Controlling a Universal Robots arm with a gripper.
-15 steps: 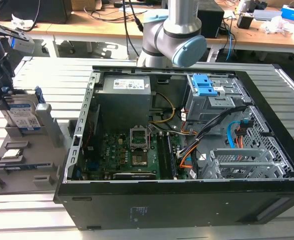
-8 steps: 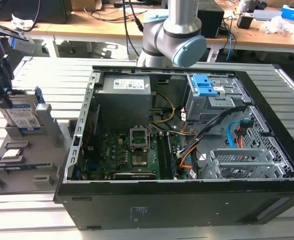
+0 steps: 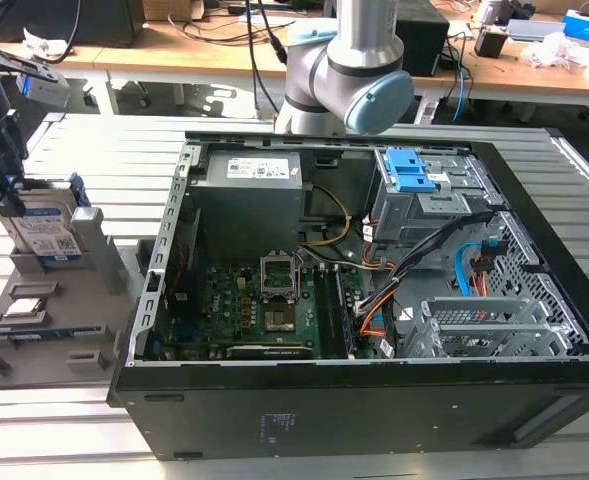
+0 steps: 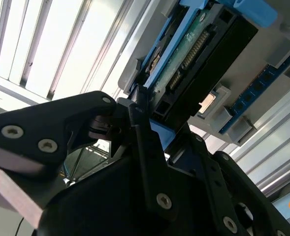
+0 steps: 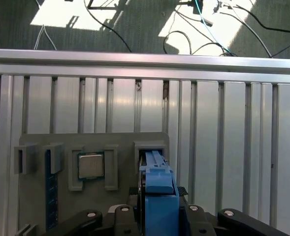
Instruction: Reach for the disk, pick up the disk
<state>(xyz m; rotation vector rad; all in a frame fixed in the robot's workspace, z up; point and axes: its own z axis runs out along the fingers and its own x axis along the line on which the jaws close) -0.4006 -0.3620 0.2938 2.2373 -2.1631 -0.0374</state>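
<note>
At the exterior view's left, the disk (image 3: 46, 228) stands upright on edge; the gripper (image 3: 12, 198), reaching from above, pinches its top edge.

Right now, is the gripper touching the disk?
Touching. The second wrist view shows the gripper closed against the blue-framed disk, no gap between them.

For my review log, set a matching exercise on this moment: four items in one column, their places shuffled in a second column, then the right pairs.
Items:
1. disk
2. processor chip
3. blue latch pair
4. motherboard

Places:
A. lying flat in a recess of the gray holder
B. on the drive cage inside the computer case
C. standing on edge in the gray holder
D. flat at the bottom of the open computer case

Pairs: 1-C, 2-A, 3-B, 4-D
</note>
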